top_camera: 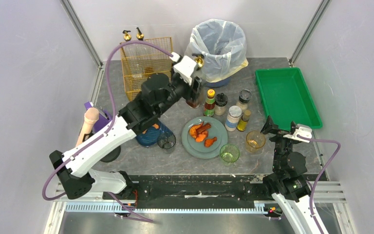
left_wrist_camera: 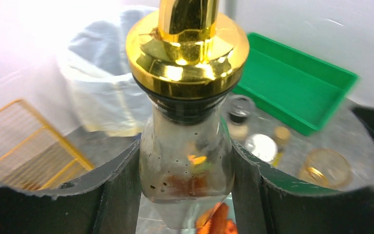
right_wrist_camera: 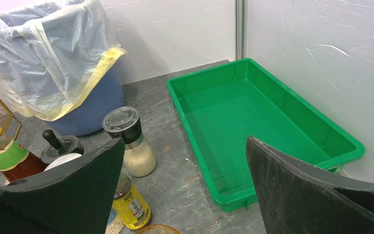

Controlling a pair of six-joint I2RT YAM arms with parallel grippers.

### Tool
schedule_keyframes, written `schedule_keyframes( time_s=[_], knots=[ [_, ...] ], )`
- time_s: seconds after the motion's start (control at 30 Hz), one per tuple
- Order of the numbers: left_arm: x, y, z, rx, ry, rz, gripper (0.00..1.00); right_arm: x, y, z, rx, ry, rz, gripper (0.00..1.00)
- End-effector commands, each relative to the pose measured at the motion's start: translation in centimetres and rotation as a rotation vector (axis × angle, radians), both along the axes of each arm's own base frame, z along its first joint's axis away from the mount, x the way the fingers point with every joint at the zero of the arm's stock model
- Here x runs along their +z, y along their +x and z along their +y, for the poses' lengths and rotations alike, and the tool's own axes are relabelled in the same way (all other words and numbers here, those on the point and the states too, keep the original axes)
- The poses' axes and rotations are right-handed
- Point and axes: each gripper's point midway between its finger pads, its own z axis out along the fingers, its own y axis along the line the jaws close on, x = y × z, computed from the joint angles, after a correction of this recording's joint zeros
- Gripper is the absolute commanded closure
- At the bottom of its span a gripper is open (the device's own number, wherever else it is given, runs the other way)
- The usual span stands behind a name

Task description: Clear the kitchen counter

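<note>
- Gripping the glass bottle [left_wrist_camera: 187, 161] below its gold spout [left_wrist_camera: 187, 53], the left end effector [left_wrist_camera: 185, 195] is clenched on it; better carry it upright and clear of the jars [top_camera: 221, 103].
- The bench [top_camera: 141, 158] lies beneath this end effector, under the bottle.
- The right end effector [right_wrist_camera: 185, 161] is released, near the green tray [right_wrist_camera: 253, 112].

Left arm stretched out toward 1 o'clock, left gripper [top_camera: 193, 92] clamped on glass bottle [left_wrist_camera: 185, 165]. Right arm folded near base, right gripper [top_camera: 276, 128] spread wide, aimed 11 o'clock.
</note>
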Motion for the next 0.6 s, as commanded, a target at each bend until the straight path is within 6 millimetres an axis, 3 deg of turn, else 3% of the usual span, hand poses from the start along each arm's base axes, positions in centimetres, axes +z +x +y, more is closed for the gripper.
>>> schedule_keyframes(
  time_s=[0.0,0.2,0.57],
  knots=[
    [7.7,3.6,6.1,0.292,-0.098,-0.123,0.98,4.3,-2.8,-1.3,-0.014,0.077,-0.196,0.02],
    [10.6,7.9,10.6,0.482,-0.147,-0.153,0.98,4.2,-2.7,-1.3,-0.016,0.077,-0.195,0.02],
    [12.6,16.1,16.2,0.689,-0.248,-0.198,0.98,4.1,-2.7,-1.3,-0.016,0.071,-0.194,0.02]
  ],
)
